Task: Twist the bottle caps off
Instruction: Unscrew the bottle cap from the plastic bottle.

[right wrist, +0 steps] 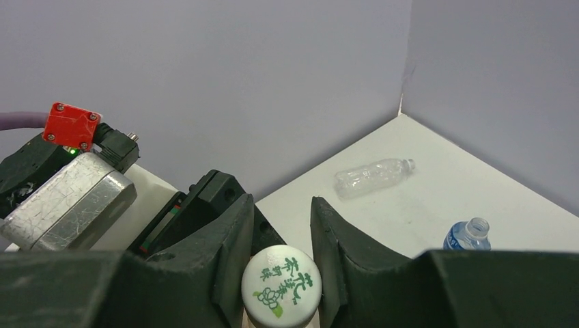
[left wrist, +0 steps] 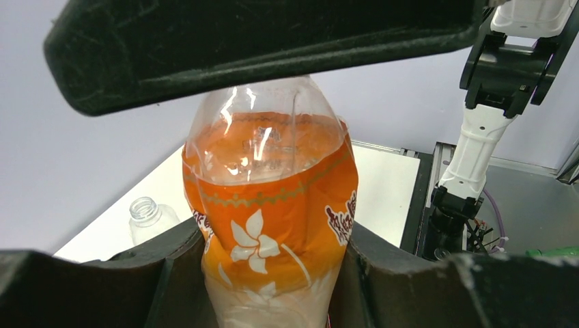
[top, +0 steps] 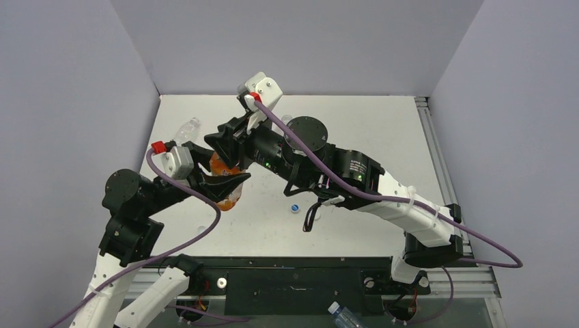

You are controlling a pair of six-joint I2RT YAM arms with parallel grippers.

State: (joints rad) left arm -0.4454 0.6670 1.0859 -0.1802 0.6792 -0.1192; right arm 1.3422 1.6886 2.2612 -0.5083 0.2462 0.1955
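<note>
An orange-labelled bottle [left wrist: 270, 205] is held upright above the table, my left gripper [left wrist: 273, 273] shut on its lower body. In the top view the bottle [top: 232, 199] shows between both grippers. Its white bottle cap [right wrist: 281, 285], printed in green, sits between the fingers of my right gripper [right wrist: 282, 225], which is shut on it from above with both pads against the cap's sides. Seen from the top, the right gripper [top: 229, 143] hangs directly over the left gripper [top: 222, 183]. A loose blue bottle cap with a white top [top: 295, 208] lies on the table.
An uncapped clear bottle [right wrist: 372, 176] lies on its side at the back left of the table [top: 369, 123]. An open blue-labelled bottle [right wrist: 465, 236] stands near it. Another bottle [top: 343, 316] lies below the table's front rail. Grey walls enclose three sides.
</note>
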